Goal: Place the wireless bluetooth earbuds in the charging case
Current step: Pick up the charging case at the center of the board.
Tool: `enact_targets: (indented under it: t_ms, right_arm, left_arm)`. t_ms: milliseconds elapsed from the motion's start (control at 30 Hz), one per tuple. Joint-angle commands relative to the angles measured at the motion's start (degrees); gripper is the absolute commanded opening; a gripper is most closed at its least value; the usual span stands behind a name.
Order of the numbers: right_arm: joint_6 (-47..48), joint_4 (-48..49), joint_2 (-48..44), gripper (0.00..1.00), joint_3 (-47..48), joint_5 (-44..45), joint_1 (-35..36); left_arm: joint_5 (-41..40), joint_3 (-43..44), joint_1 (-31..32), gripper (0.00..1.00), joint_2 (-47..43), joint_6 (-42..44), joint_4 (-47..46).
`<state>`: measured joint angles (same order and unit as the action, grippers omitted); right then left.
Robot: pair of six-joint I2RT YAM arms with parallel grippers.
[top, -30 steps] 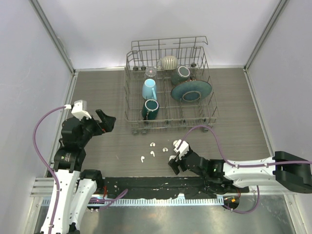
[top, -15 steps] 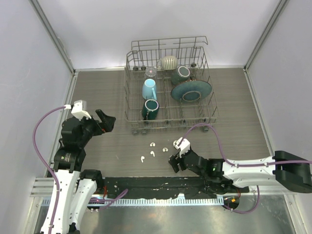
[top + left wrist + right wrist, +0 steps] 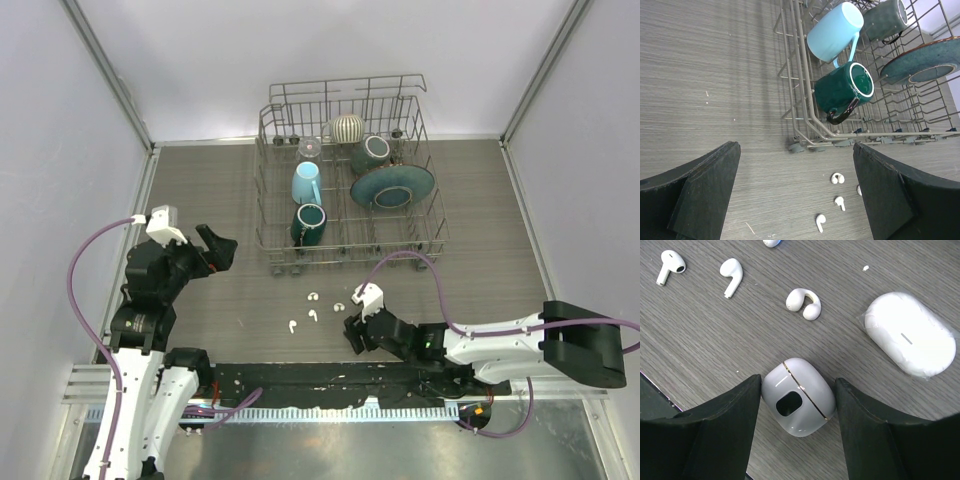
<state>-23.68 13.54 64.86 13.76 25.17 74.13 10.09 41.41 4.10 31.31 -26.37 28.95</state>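
In the right wrist view a rounded grey-white charging case point(image 3: 799, 403) with a gold seam and a dark oval window lies on the table between my right gripper's jaws point(image 3: 797, 405); both fingers rest against its sides. Two white stemmed earbuds point(image 3: 670, 262) point(image 3: 731, 271) lie beyond it to the left. They also show in the top view point(image 3: 293, 325) point(image 3: 313, 315) and in the left wrist view point(image 3: 820, 220) point(image 3: 839, 202). My left gripper point(image 3: 222, 248) is open and empty, raised at the left, well away from them.
A white clip-shaped earpiece point(image 3: 804, 301) and a larger white oval case in clear wrap point(image 3: 910, 335) lie just beyond the gripped case. A wire dish rack point(image 3: 268, 200) holding mugs and a plate stands at the back. The table's near edge is right behind my right gripper.
My right arm has moved slightly left and away from the near edge, lowering its gripper round the case. The left arm has not moved.
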Motion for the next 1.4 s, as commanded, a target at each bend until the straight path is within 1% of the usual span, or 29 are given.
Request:
enact_targets:
  t_ms: [0, 133, 200, 300, 367, 467, 500, 600, 667, 700, 767, 833, 967, 1033, 1067, 1133, 1200, 1300, 1333, 1367]
  right_arm:
    - [-3.56, -0.7, -0.17, 0.59, 2.5, 2.95, 0.05]
    - [-8.29, -1.24, -0.7, 0.52, 2.41, 6.03, 0.05]
    - [-11.28, -2.19, -0.61, 0.46, 2.76, 9.18, 0.05]
    - [-17.17, -3.25, 0.53, 0.43, 3.99, 12.71, 0.05]
    - [-21.38, -3.61, 1.93, 0.43, 5.48, 14.63, 0.05]
    - [-25.08, -7.89, 6.23, 0.43, 9.26, 15.7, 0.31]
    - [-25.18, -8.44, 8.94, 0.44, 11.18, 15.7, 0.75]
    - [-26.76, -11.95, 12.47, 0.51, 14.27, 17.19, 1.98]
    - [-27.38, -12.83, 12.92, 0.53, 14.54, 17.72, 3.3]
    - [-29.3, -13.19, 12.92, 0.53, 14.54, 18.94, 3.56]
    - [-30.89, -16.26, 11.96, 0.55, 14.37, 19.39, 4.36]
    - [-32.12, -16.7, 11.17, 0.57, 13.66, 19.48, 4.71]
    - [-31.08, -17.15, 10.11, 0.7, 13.22, 17.73, 5.06]
    - [-29.15, -15.48, 9.32, 0.76, 12.26, 16.5, 5.06]
    - [-26.09, -12.6, 8.36, 0.8, 11.65, 14.23, 5.06]
    - [-23.35, -10.65, 7.13, 0.82, 10.15, 13.24, 5.06]
    - [-18.09, -7.84, 4.76, 0.85, 8.31, 11.84, 5.06]
    - [-11.06, -7.31, 0.73, 0.86, 6.03, 13.5, 5.06]
    - [-8.25, -5.91, -0.77, 0.86, 4.97, 13.42, 5.06]
    - [-4.05, -1.98, -2.18, 0.86, 3.74, 12.46, 5.06]
  left_arm:
    - [-0.42, -0.19, 0.03, 1.0, -0.37, 0.97, -1.62]
    - [-0.51, -0.1, -0.06, 1.0, -0.02, 0.97, -1.44]
    - [-0.68, -0.01, -0.06, 1.0, -0.02, 1.06, -1.35]
    - [-0.86, -0.01, 0.03, 1.0, 0.33, 1.06, -1.26]
    - [-0.86, -0.01, -0.06, 1.0, 0.33, 1.06, -1.18]
    - [-1.12, 0.08, 0.03, 1.0, 0.42, 0.97, -0.92]
    - [-1.21, 0.08, -0.05, 1.0, 0.42, 0.97, -0.83]
    - [-1.56, 0.16, -0.05, 1.0, 0.51, 1.06, -0.65]
    - [-1.65, 0.16, -0.06, 1.0, 0.42, 0.97, -0.47]
    - [-1.74, 0.16, 0.03, 1.0, 0.42, 1.06, -0.47]
    - [-1.74, 0.16, 0.03, 1.0, 0.51, 1.06, -0.47]
    - [-1.82, 0.16, -0.06, 1.0, 0.51, 0.97, -0.47]
    - [-1.83, 0.25, 0.03, 1.0, 0.77, 1.06, -0.47]
    - [-1.74, 0.25, -0.06, 1.0, 0.77, 0.97, -0.47]
    - [-1.82, 0.25, 0.03, 1.0, 0.77, 1.06, -0.47]
    - [-1.65, 0.25, -0.05, 1.0, 0.77, 1.06, -0.47]
    - [-1.39, 0.17, 0.03, 1.0, 0.77, 0.97, -0.56]
    - [-0.42, 0.08, 0.03, 1.0, 0.6, 1.06, -1.17]
    - [-0.33, -0.01, 0.03, 1.0, 0.59, 0.97, -1.26]
    - [-0.07, -0.1, -0.05, 1.0, 0.51, 0.97, -1.35]
